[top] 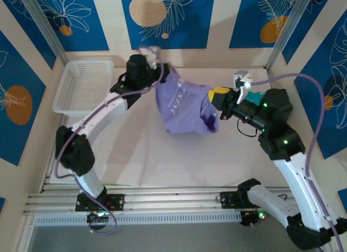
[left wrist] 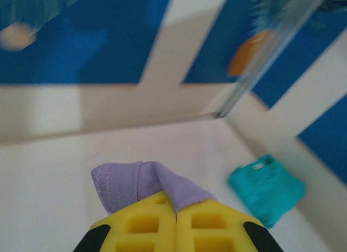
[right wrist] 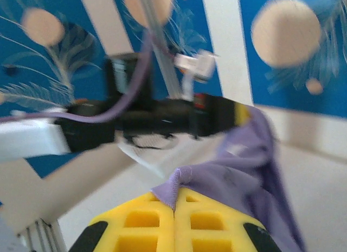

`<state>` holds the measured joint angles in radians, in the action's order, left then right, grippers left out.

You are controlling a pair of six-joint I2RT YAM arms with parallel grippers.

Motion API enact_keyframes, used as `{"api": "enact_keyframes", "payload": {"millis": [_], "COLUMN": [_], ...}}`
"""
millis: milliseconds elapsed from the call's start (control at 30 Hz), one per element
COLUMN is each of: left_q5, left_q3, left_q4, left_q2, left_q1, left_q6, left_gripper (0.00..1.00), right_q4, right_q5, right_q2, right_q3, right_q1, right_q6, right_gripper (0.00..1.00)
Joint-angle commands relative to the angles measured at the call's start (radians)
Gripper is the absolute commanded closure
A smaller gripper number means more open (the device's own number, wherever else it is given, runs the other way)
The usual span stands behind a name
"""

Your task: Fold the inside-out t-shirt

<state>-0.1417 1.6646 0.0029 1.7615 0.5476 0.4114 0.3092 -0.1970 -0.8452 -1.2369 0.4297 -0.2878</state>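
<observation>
Yellow pads (left wrist: 143, 225) of the left gripper (left wrist: 176, 208) are pressed together with no gap, and a fold of the lavender t-shirt (left wrist: 133, 184) is pinched at their tips and bunches just above them. Beyond these fingers and off to their right, a teal garment (left wrist: 265, 189) lies crumpled on the table (left wrist: 49, 176), well apart from the grip. The right gripper (right wrist: 174, 202) is likewise closed tight on a seamed edge of the same shirt, which emerges at the fingertips and drapes away to their right. Ahead of the right fingers, the left arm (right wrist: 152, 119) crosses the wrist view, with the fabric running up to its far end. From above, the shirt hangs stretched between the two sets of fingers, sagging below them; whether its lower edge touches the table cannot be determined. A white basket (top: 84, 84) sits well to the left of the left fingers.
</observation>
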Motion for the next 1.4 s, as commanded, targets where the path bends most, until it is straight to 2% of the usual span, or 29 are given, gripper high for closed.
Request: {"api": "enact_keyframes", "payload": {"millis": [0, 67, 100, 133, 200, 267, 300, 333, 400, 500, 567, 700, 800, 900, 1033, 1100, 1233, 1367], "left_q5": [-0.082, -0.12, -0.128, -0.12, -0.066, -0.007, 0.017, 0.05, 0.102, 0.165, 0.2, 0.156, 0.129, 0.119, 0.159, 0.13, 0.027, -0.007], "left_q3": [0.206, 0.302, 0.338, 0.363, 0.375, 0.356, 0.325, 0.28, 0.143, -0.109, -0.284, -0.633, -0.771, -0.88, -0.996, -1.031, -1.061, -1.057], "left_q4": [-0.037, -0.061, -0.09, -0.123, -0.192, -0.26, -0.289, -0.311, -0.312, -0.281, -0.238, -0.123, -0.123, -0.131, -0.163, -0.138, -0.051, -0.003], "left_q2": [0.103, 0.175, 0.206, 0.229, 0.247, 0.237, 0.219, 0.191, 0.105, -0.068, -0.185, -0.369, -0.413, -0.437, -0.437, -0.421, -0.362, -0.3], "left_q1": [0.036, 0.04, 0.039, 0.037, 0.023, -0.011, -0.039, -0.072, -0.128, -0.186, -0.193, -0.191, -0.19, -0.17, -0.143, -0.142, -0.115, -0.089], "left_q6": [-0.019, -0.011, -0.02, -0.043, -0.099, -0.135, -0.145, -0.145, -0.15, -0.151, -0.14, -0.06, -0.025, -0.004, 0.026, 0.042, 0.089, 0.108], "left_gripper": [1.0, 1.0, 0.9, 0.76, 0.56, 0.43, 0.37, 0.32, 0.26, 0.18, 0.14, 0.1, 0.03, 0.03, 0.05, 0.11, 0.3, 0.48], "right_q4": [-0.096, -0.154, -0.173, -0.19, -0.216, -0.245, -0.255, -0.255, -0.24, -0.191, -0.162, -0.096, -0.071, -0.055, -0.018, -0.026, -0.009, 0.009], "right_q5": [-0.041, -0.03, -0.016, -0.001, 0.023, 0.027, 0.026, 0.015, -0.007, 0.012, 0.057, 0.181, 0.231, 0.278, 0.34, 0.342, 0.366, 0.382], "right_q2": [0.004, -0.033, -0.064, -0.106, -0.195, -0.292, -0.338, -0.382, -0.436, -0.452, -0.446, -0.476, -0.565, -0.687, -0.868, -0.942, -1.088, -1.183], "right_q3": [0.007, 0.043, 0.054, 0.063, 0.075, 0.085, 0.089, 0.09, 0.097, 0.13, 0.165, 0.212, 0.204, 0.157, 0.045, 0.001, -0.112, -0.213], "right_q1": [0.095, 0.177, 0.224, 0.264, 0.324, 0.363, 0.377, 0.387, 0.398, 0.4, 0.377, 0.262, 0.224, 0.227, 0.23, 0.231, 0.229, 0.227], "right_q6": [-0.019, -0.026, -0.024, -0.024, -0.027, -0.034, -0.039, -0.044, -0.041, 0.005, 0.025, 0.001, 0.018, 0.046, 0.054, 0.058, 0.067, 0.074], "right_gripper": [1.0, 1.0, 1.0, 0.99, 0.94, 0.84, 0.76, 0.68, 0.6, 0.56, 0.53, 0.51, 0.48, 0.46, 0.43, 0.42, 0.42, 0.45]}}
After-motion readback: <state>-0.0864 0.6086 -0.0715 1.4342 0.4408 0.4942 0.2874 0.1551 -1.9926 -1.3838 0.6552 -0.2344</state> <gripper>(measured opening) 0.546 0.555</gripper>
